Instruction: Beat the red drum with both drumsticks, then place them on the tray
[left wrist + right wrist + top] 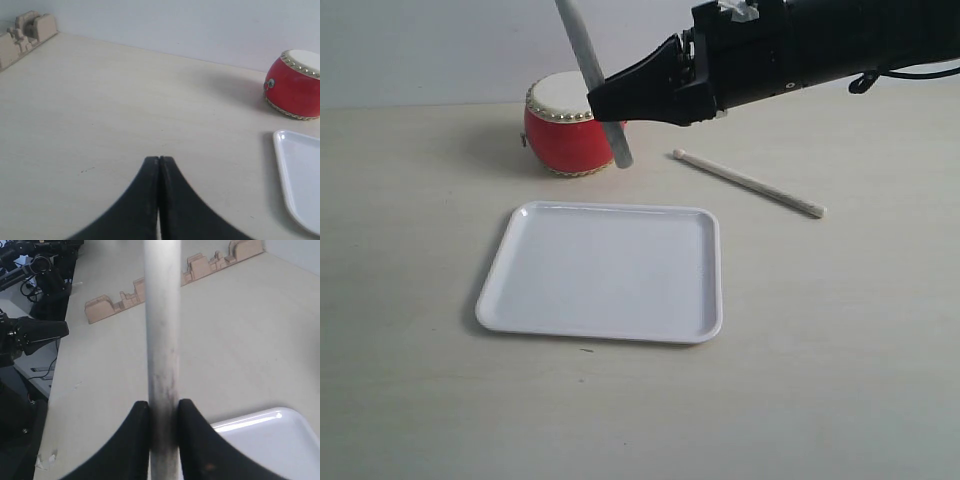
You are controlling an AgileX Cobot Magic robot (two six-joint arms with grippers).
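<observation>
The red drum (565, 135) stands at the back of the table, its cream skin facing up. My right gripper (605, 100) reaches across in front of it and is shut on one drumstick (590, 70), which stands steeply, its lower end by the drum's right side. The right wrist view shows that drumstick (162, 315) clamped between the right gripper's (163, 407) jaws. The other drumstick (750, 183) lies on the table to the right. The white tray (605, 270) lies empty in front. My left gripper (159, 159) is shut on nothing, left of the drum (295, 85) and the tray (300, 180).
Beige wooden blocks (27, 32) line the table's far left edge; the right wrist view shows the same row of blocks (150, 292). Dark equipment (30, 335) stands beyond that edge. A corner of the tray (270, 440) shows beside the right jaws.
</observation>
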